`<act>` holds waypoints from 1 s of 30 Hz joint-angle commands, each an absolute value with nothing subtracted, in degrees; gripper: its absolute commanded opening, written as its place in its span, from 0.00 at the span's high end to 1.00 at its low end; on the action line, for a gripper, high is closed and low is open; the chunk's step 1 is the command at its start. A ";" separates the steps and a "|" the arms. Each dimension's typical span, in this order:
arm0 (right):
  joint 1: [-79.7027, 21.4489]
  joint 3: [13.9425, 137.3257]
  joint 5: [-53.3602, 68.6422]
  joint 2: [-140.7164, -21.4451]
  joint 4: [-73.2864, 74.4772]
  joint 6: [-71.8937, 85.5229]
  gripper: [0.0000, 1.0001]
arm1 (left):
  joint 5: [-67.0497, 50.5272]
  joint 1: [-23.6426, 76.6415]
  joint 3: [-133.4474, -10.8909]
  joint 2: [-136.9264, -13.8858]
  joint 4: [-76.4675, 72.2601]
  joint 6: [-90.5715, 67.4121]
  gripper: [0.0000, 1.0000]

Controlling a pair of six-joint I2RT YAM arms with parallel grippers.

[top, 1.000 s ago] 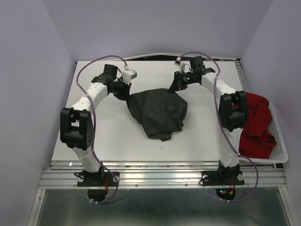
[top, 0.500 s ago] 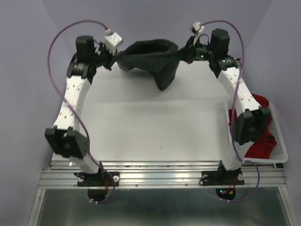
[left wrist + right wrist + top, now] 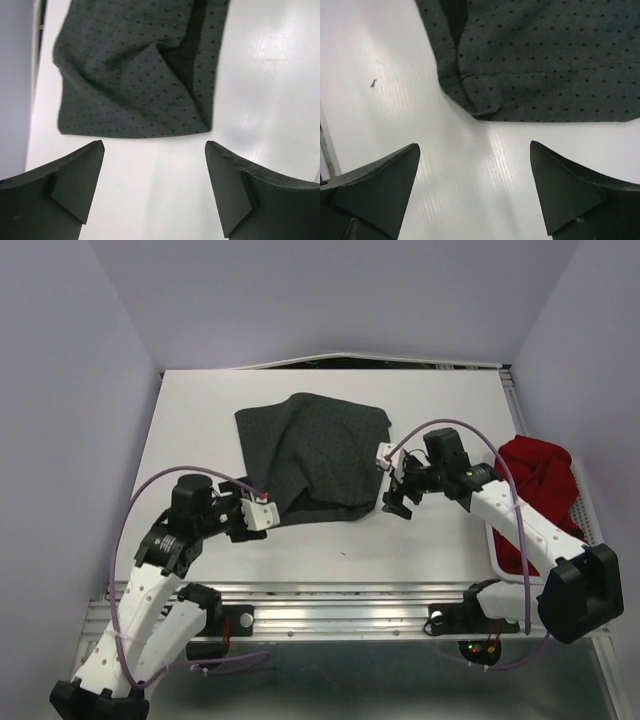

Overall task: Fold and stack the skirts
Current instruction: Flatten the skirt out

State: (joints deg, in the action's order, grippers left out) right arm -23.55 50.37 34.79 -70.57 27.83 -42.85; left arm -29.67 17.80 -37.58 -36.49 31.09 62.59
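Charcoal grey dotted skirt (image 3: pixel 315 452) lies spread on the white table (image 3: pixel 200 430) just ahead of both hands, apparently flattened for folding. Left hand (image 3: pixel 258 512) and right hand (image 3: pixel 396 500), each parted wide and empty, sit at its near corners. Bright red pleated skirt (image 3: pixel 545 485) waits outboard of the right hand.
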 commanded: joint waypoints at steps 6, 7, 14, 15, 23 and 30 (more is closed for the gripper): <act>-23.64 66.88 32.96 -85.15 30.32 -28.83 0.37 | -23.29 17.93 -53.17 -64.40 31.46 47.56 0.36; -23.64 67.67 32.70 -86.65 30.84 -28.31 0.40 | -23.38 17.93 -53.78 -65.90 31.38 45.20 0.36; -29.35 67.68 29.19 -90.70 29.89 -21.18 0.53 | -21.01 18.54 -52.74 -71.54 28.57 41.14 0.37; -30.14 66.98 28.31 -90.27 29.19 -20.83 0.53 | -20.14 19.33 -52.39 -71.54 28.56 41.13 0.37; -33.05 58.55 18.20 -91.58 20.93 -16.09 0.57 | -11.17 27.68 -44.57 -71.89 24.17 39.47 0.36; -33.05 55.02 13.54 -93.17 16.18 -13.98 0.60 | -7.30 30.23 -44.03 -76.28 18.21 36.13 0.34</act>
